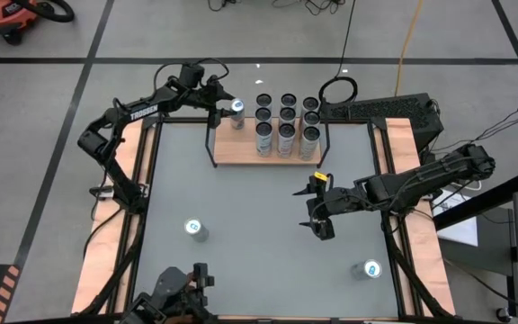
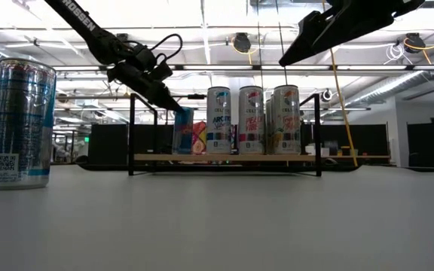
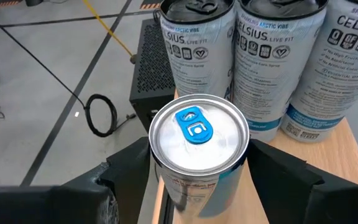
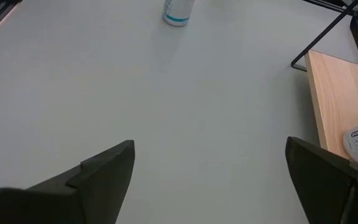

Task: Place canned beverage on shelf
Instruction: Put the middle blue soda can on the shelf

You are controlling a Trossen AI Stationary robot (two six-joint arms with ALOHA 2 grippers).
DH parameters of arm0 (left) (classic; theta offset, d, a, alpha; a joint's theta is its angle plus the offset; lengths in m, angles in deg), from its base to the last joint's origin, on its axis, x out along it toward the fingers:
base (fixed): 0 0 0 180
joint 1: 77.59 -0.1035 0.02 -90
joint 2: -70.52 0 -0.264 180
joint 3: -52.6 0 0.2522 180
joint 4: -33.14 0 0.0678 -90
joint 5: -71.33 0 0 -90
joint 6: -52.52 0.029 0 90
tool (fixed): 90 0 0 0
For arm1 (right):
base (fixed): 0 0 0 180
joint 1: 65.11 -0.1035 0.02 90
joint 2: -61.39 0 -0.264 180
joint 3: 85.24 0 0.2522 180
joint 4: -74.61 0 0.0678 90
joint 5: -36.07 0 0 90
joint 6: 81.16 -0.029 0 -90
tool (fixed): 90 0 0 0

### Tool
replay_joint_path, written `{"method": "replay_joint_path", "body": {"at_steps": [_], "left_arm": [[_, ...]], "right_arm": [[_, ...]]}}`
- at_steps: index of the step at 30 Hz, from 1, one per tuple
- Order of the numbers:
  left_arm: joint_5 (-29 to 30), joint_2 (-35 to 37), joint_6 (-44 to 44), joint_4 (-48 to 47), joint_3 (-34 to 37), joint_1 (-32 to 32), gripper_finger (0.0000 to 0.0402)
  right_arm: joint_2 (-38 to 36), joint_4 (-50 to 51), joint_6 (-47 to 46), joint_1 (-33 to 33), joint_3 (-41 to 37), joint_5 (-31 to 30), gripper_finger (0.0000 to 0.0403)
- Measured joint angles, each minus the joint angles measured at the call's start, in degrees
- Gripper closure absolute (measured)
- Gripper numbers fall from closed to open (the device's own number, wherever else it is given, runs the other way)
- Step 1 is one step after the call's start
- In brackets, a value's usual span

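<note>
A silver can with a blue tab (image 3: 197,134) is at the left end of the shelf (image 1: 241,155), a light-wood board with black rod ends at the table's far side. My left gripper (image 1: 229,108) is shut on this can. Several more cans (image 1: 286,126) stand upright on the board to its right. My right gripper (image 1: 317,209) hangs open above the table's right middle, nothing between its fingers. My left gripper pinches the can's wall just below its top rim (image 3: 160,165) between its two fingers (image 3: 126,171), one on each side. The fingers slant down from the table's left. The can stands upright, base at the board (image 2: 224,158); whether it rests there, I cannot tell.
Two loose cans stand on the grey table, one near the left (image 1: 194,229) and one at the near right corner (image 1: 370,269). A black box (image 1: 380,110) sits beyond the shelf's right end. Open tabletop lies between shelf and near edge.
</note>
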Motion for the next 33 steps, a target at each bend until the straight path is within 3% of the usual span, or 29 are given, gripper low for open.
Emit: {"method": "replay_joint_path", "body": {"at_steps": [22,27,33], "left_arm": [[2.15,0.1,3.04,-0.39,-0.11,0.59,0.0148],[5.0,0.25,-0.66,0.77,-0.11,1.31,0.0147],[7.69,0.4,-1.53,1.27,-0.17,1.44,0.0111]], "right_arm": [[0.0,0.0,-0.24,0.0,0.0,0.0,0.0052],[0.0,0.0,-0.42,0.0,0.0,0.3,0.0052],[0.0,-0.08,-0.44,0.0,0.02,3.02,0.0052]]}}
